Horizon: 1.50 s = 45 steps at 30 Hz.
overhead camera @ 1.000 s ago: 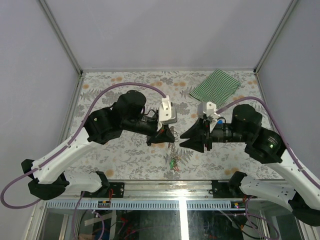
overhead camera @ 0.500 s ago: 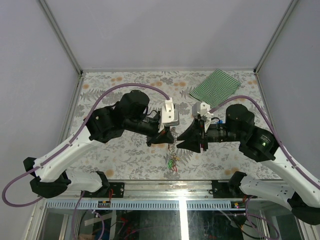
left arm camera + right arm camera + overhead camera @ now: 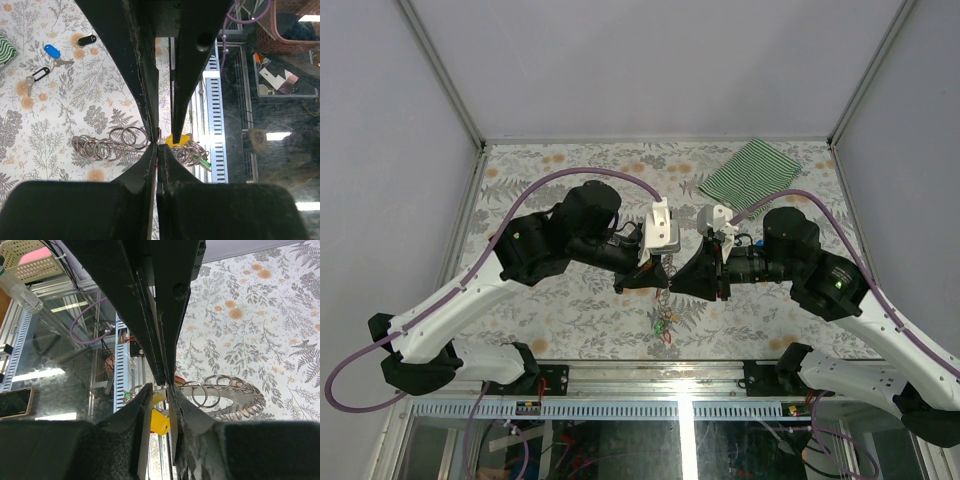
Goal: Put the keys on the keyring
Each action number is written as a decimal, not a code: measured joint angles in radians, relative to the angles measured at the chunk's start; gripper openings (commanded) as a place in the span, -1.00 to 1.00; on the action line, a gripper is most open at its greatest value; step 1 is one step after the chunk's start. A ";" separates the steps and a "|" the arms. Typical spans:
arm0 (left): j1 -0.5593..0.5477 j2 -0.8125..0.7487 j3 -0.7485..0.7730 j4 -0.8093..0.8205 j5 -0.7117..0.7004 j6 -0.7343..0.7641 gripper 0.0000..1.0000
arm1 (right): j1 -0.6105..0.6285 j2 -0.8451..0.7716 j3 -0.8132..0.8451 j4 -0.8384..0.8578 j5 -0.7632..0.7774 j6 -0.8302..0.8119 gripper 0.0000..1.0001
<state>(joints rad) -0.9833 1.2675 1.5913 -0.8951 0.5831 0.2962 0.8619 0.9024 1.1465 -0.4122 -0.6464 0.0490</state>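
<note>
- Left gripper was pressed together, pinching one coil of the keyring and holding it up off the table, mid-scene between the two arms.
- Yellow-tagged key and green-tagged key already dangled from the ring, right beside the pinch.
- Right gripper sat just right of the left one, tips nearly touching it. Only a slim gap showed between its jaws at the ring wire, so I could not tell if it had a grip.
- Not yet on the ring: blue-tagged key, black-tagged key and second black-tagged key. They lay loose on the table, well apart from the ring, and did not show in the top view.
- Risk: the thin wire could slip out of the left pinch if the right gripper tugged or twisted it.
- Risk: both sets of tips were crowded on one spot, so they could bump and knock the ring free.
- Risk: a jolt could swing the hanging keys and tangle them in the coils.
- Risk: the loose keys were tiny and flat, so likely hard to pick up cleanly.
- Striped cloth lay far right, untouched.
- Writing: none readable. The key tags looked blank, and there was no brand visible on the phone or basket.
</note>
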 measured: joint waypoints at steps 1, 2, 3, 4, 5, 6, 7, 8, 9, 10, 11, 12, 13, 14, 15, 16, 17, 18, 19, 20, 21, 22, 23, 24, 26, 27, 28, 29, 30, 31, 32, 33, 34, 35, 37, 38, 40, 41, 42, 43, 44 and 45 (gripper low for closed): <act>0.000 0.000 0.000 -0.001 0.000 0.002 -1.00 | 0.000 0.001 0.000 0.000 0.000 -0.002 -0.58; -0.002 0.000 0.000 -0.003 0.000 0.002 -1.00 | 0.000 0.002 0.000 -0.001 0.000 -0.004 -0.63; -0.003 0.000 0.000 -0.004 0.000 0.004 -1.00 | 0.000 0.002 0.000 -0.002 0.001 -0.005 -0.67; -0.004 0.000 0.000 -0.006 0.000 0.005 -1.00 | 0.000 0.002 0.000 -0.003 0.001 -0.008 -0.70; -0.005 0.000 0.000 -0.006 0.001 0.006 -1.00 | 0.000 0.002 0.000 -0.003 0.001 -0.010 -0.74; -0.005 0.000 0.000 -0.006 0.003 0.008 -1.00 | 0.000 0.002 0.000 -0.002 0.001 -0.013 -0.78; -0.005 0.000 0.000 -0.007 0.004 0.009 -1.00 | 0.000 0.002 0.000 -0.002 0.002 -0.015 -0.83; -0.005 0.000 0.000 -0.008 0.005 0.009 -1.00 | 0.000 0.003 0.000 -0.002 0.002 -0.017 -0.88; -0.005 0.000 0.000 -0.010 0.006 0.010 -1.00 | 0.000 0.004 0.000 -0.002 0.002 -0.020 -0.91; -0.005 0.000 0.000 -0.011 0.007 0.010 -1.00 | 0.000 0.004 0.000 -0.003 0.000 -0.022 -0.94; -0.005 0.000 0.000 -0.011 0.008 0.011 -1.00 | 0.000 0.005 0.000 -0.003 0.000 -0.024 -0.96; -0.005 0.000 0.000 -0.011 0.008 0.012 -1.00 | 0.000 0.005 0.000 -0.004 0.000 -0.027 -0.99; -0.005 0.000 0.000 -0.011 0.008 0.013 -1.00 | 0.000 0.005 0.000 -0.005 0.000 -0.028 -1.00; -0.005 0.000 0.000 -0.011 0.008 0.014 -1.00 | 0.000 0.005 0.000 -0.005 0.000 -0.031 -1.00; -0.005 0.000 0.000 -0.011 0.008 0.014 -1.00 | 0.000 0.005 0.000 -0.005 0.000 -0.033 -1.00; -0.005 0.000 0.000 -0.012 0.008 0.015 -1.00 | 0.000 0.005 0.000 -0.005 -0.001 -0.035 -1.00; -0.005 0.000 0.000 -0.011 0.008 0.016 -1.00 | 0.000 0.005 0.000 -0.005 -0.002 -0.039 -1.00; -0.005 0.000 0.000 -0.011 0.008 0.016 -1.00 | 0.000 0.005 0.000 -0.006 -0.003 -0.041 -1.00; -0.005 0.000 0.000 -0.011 0.008 0.016 -0.97 | 0.000 0.004 0.000 -0.005 -0.003 -0.042 -1.00; -0.005 -0.001 0.000 -0.011 0.008 0.015 -0.91 | 0.000 0.004 0.000 -0.005 -0.003 -0.042 -1.00; -0.005 -0.003 0.000 -0.009 0.008 0.015 -0.86 | 0.000 0.002 -0.001 -0.002 -0.003 -0.042 -1.00; -0.005 -0.006 -0.001 -0.005 0.009 0.013 -0.82 | 0.000 -0.002 -0.006 0.008 -0.004 -0.042 -1.00; -0.005 -0.013 -0.008 0.008 0.010 0.010 -0.76 | 0.000 -0.009 -0.011 0.018 -0.005 -0.040 -1.00; -0.005 -0.025 -0.019 0.026 0.014 0.005 -0.71 | 0.000 -0.022 -0.024 0.037 -0.009 -0.038 -1.00; -0.005 -0.054 -0.043 0.065 0.021 -0.010 -0.64 | 0.000 -0.052 -0.048 0.057 -0.013 -0.033 -1.00; -0.005 -0.073 -0.059 0.090 0.024 -0.019 -0.61 | 0.000 -0.061 -0.055 0.062 -0.014 -0.032 -1.00; -0.005 -0.097 -0.079 0.120 0.026 -0.033 -0.59 | 0.000 -0.074 -0.061 0.069 -0.018 -0.032 -1.00; -0.005 -0.116 -0.097 0.146 0.028 -0.043 -0.57 | 0.000 -0.085 -0.066 0.078 -0.021 -0.032 -1.00; -0.005 -0.147 -0.127 0.192 0.028 -0.062 -0.56 | 0.000 -0.098 -0.071 0.091 -0.024 -0.032 -1.00; -0.005 -0.166 -0.146 0.217 0.029 -0.075 -0.55 | 0.000 -0.110 -0.075 0.105 -0.027 -0.033 -1.00; -0.005 -0.190 -0.172 0.256 0.029 -0.091 -0.53 | 0.000 -0.123 -0.079 0.120 -0.029 -0.033 -1.00; -0.005 -0.210 -0.195 0.290 0.029 -0.106 -0.52 | 0.000 -0.132 -0.081 0.131 -0.029 -0.034 -1.00; -0.005 -0.229 -0.219 0.326 0.029 -0.121 -0.51 | 0.000 -0.145 -0.085 0.146 -0.031 -0.034 -1.00; -0.005 -0.248 -0.245 0.364 0.029 -0.138 -0.50 | 0.000 -0.157 -0.089 0.164 -0.035 -0.034 -1.00; -0.005 -0.278 -0.289 0.435 0.031 -0.169 -0.50 | 0.000 -0.179 -0.098 0.197 -0.048 -0.034 -1.00; -0.005 -0.287 -0.303 0.462 0.031 -0.180 -0.50 | 0.000 -0.190 -0.103 0.214 -0.054 -0.034 -1.00; -0.005 -0.306 -0.334 0.529 0.031 -0.209 -0.49 | 0.000 -0.205 -0.111 0.243 -0.061 -0.034 -1.00; -0.005 -0.315 -0.351 0.565 0.031 -0.222 -0.49 | 0.000 -0.213 -0.113 0.259 -0.066 -0.034 -1.00; -0.005 -0.322 -0.364 0.591 0.031 -0.234 -0.48 | 0.000 -0.218 -0.116 0.280 -0.077 -0.032 -1.00; -0.005 -0.331 -0.379 0.624 0.031 -0.243 -0.46 | 0.000 -0.220 -0.118 0.295 -0.082 -0.031 -1.00; -0.005 -0.338 -0.391 0.650 0.031 -0.253 -0.42 | 0.000 -0.224 -0.119 0.311 -0.092 -0.029 -1.00; -0.005 -0.343 -0.403 0.677 0.031 -0.262 -0.40 | 0.000 -0.224 -0.119 0.327 -0.101 -0.026 -1.00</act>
<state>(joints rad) -0.9886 0.9245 1.1885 -0.2184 0.6144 0.0345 0.8619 0.6785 1.0275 -0.0856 -0.7475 0.0227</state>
